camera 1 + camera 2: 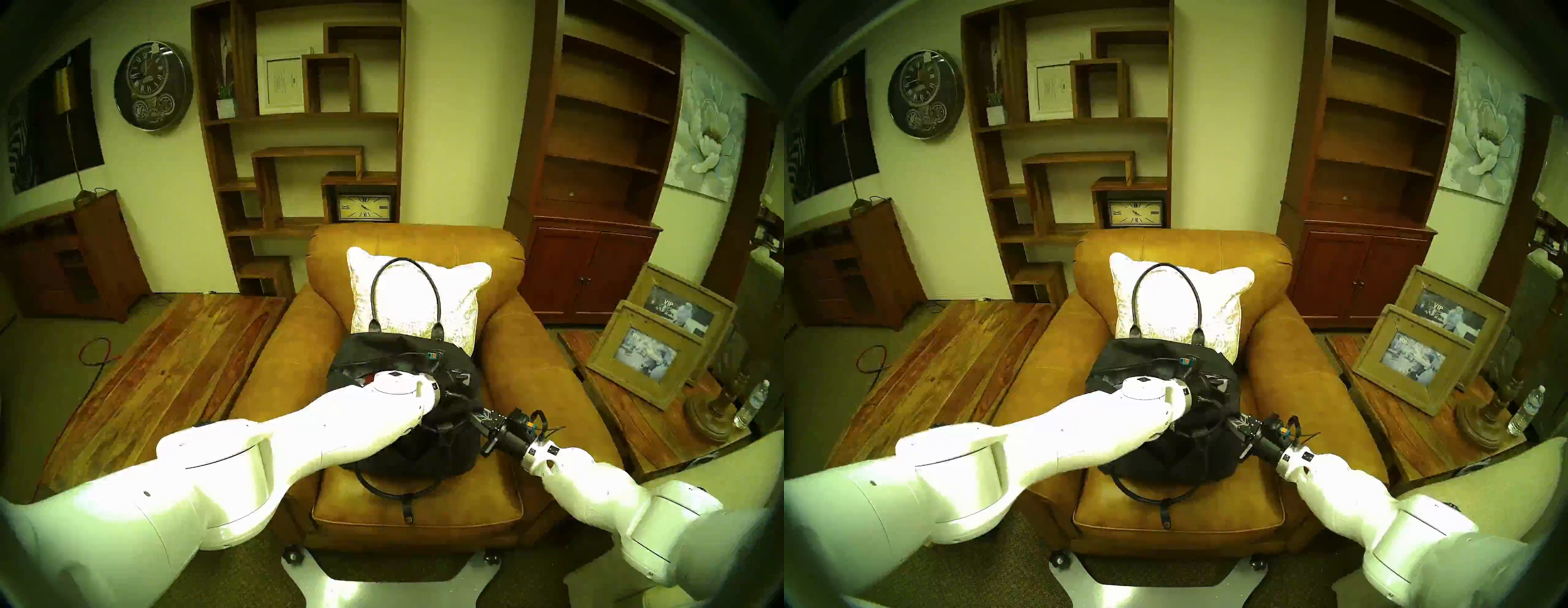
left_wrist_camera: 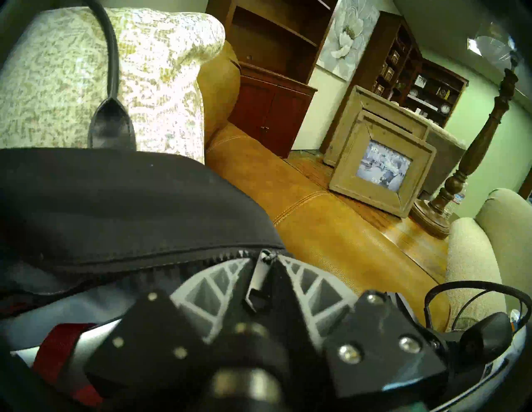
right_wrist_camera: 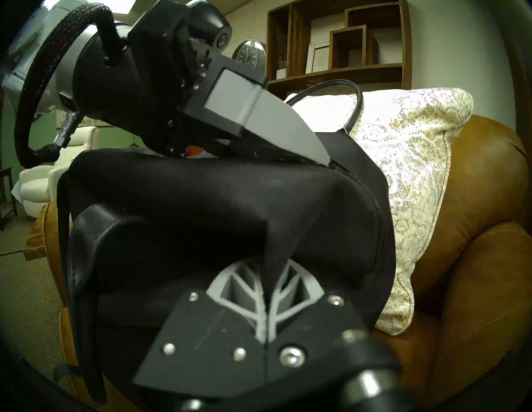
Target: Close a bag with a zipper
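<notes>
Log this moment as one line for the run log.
left gripper: closing on zipper pull | right gripper: shut, pinching bag end | zipper: still open

The tan leather armchair (image 1: 530, 361) carries the black bag (image 1: 382, 352), with a white cushion (image 1: 407, 297) behind.

Head views overlook the armchair (image 1: 424, 501); wrist views sit close to the bag (image 2: 129, 207).
</notes>
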Available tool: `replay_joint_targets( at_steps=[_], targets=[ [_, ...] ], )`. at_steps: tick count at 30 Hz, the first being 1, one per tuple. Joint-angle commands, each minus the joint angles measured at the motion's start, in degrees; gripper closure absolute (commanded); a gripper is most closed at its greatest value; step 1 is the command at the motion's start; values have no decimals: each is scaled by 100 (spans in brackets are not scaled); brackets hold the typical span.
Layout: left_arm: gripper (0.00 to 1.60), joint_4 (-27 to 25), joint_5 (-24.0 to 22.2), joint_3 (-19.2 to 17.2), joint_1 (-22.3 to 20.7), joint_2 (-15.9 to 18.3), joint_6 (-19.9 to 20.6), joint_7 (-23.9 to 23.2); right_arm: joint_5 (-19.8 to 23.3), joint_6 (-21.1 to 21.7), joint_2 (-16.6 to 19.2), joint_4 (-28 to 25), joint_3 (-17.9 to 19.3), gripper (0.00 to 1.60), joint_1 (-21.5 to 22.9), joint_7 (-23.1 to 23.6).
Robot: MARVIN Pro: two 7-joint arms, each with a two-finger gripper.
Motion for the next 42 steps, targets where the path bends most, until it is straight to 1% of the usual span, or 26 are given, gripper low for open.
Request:
replay_joint_targets(
  at_steps=[1, 6, 7, 8, 9, 10, 13, 15, 16, 18, 24, 27, 33, 38, 40, 41, 42],
  targets=[
    [90, -263, -6, -47, -36, 94, -17, 69, -6, -35, -37, -57, -3, 160, 34, 32],
    [96, -290, -28, -57, -48, 119, -25, 54, -3, -42, -49, -38, -4, 160, 40, 45],
    [117, -270, -29, -51, -48, 101, -28, 49, -1, -46, -51, -34, -3, 160, 40, 46],
    [129, -250, -29, -45, -48, 80, -30, 46, 0, -48, -53, -33, -2, 160, 40, 45],
    [150, -206, -22, -31, -53, 38, -40, 24, 0, -51, -52, -36, -4, 160, 37, 41],
    [160, -188, -13, -22, -58, 20, -50, 13, 2, -53, -50, -39, -4, 160, 34, 42],
    [160, -173, -9, -18, -76, -4, -48, 33, 7, -59, -45, -44, -3, 160, 29, 47],
    [160, -220, 26, -13, -93, 29, -85, 48, 9, -69, -41, -43, -3, 160, 27, 55],
    [160, -281, 76, 11, -107, 55, -89, 147, 10, -72, -38, -44, -3, 160, 27, 59],
    [160, -380, 121, 19, -121, 124, -107, 195, 12, -80, -35, -42, -3, 160, 26, 62],
    [160, -864, 254, 63, -166, 499, 3, 220, 22, -87, -23, -36, 2, 160, 24, 69],
    [160, -1003, 283, 49, -168, 636, 82, 370, 34, -93, -5, -26, 11, 160, 18, 85],
    [160, -1442, 372, -2, -201, 986, 67, 462, 41, -115, 22, 62, 15, 160, 9, 100],
    [160, -1656, 569, 64, -282, 1138, 170, 678, 44, -149, 2, 157, 18, 160, 26, 119],
    [160, -1722, 727, 159, -342, 1211, 218, 738, 49, -165, -6, 185, 25, 160, 37, 121],
    [160, -1722, 727, 159, -342, 1211, 218, 738, 49, -165, -6, 185, 25, 160, 37, 121],
    [160, -1845, 717, 137, -332, 1297, 260, 777, 39, -188, -30, 248, 25, 160, 55, 87]
  ],
)
